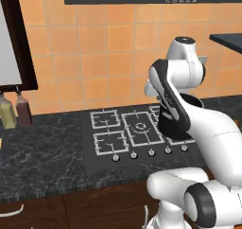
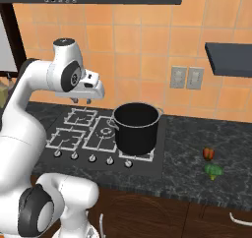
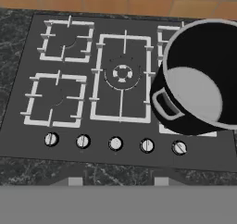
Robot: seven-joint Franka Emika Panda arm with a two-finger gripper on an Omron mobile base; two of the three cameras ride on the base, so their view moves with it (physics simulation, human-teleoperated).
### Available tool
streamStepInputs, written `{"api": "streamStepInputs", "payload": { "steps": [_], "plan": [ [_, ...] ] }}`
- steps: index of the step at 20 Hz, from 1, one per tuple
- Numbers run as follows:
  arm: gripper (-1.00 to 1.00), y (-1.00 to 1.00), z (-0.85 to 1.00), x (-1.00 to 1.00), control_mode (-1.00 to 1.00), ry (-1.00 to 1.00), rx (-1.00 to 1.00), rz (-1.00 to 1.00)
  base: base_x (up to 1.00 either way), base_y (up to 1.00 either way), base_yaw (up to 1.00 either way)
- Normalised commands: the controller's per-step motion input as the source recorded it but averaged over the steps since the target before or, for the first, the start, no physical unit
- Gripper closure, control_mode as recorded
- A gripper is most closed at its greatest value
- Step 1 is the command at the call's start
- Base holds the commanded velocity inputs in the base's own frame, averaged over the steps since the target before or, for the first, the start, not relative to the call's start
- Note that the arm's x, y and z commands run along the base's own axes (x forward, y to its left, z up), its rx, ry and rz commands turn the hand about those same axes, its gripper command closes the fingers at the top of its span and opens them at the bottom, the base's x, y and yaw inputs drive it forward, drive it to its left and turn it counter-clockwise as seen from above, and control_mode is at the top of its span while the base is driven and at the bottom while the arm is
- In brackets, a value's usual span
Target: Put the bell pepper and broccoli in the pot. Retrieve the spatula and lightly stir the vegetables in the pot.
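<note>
Dark marble counter (image 2: 187, 148) — orange-tiled wall (image 2: 138, 50)

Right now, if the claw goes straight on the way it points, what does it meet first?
Probably the hob, near its centre burner; the claw points down at it. The pot sits off to one side. Depth is unclear.

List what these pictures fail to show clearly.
- Pot: left base view, mostly behind the arm.
- Pot: hand view, right side cut by the edge.
- Claw: right base view, too small to tell open or shut.
- Broccoli and bell pepper: right base view, too small for detail.
</note>
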Motion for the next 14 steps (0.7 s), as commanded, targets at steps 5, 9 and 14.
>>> {"api": "streamStepInputs", "payload": {
  "steps": [5, 9, 14],
  "plan": [
    [-1.00, 0.00, 0.00, 0.00, 1.00, 0.00, 0.00, 0.00, -0.02, -0.03, 0.00],
    [-1.00, 0.00, 0.00, 0.00, 1.00, 0.00, 0.00, 0.00, -0.01, -0.75, 0.00],
    [-1.00, 0.00, 0.00, 0.00, 1.00, 0.00, 0.00, 0.00, 0.00, -0.94, 0.00]
  ]
}}
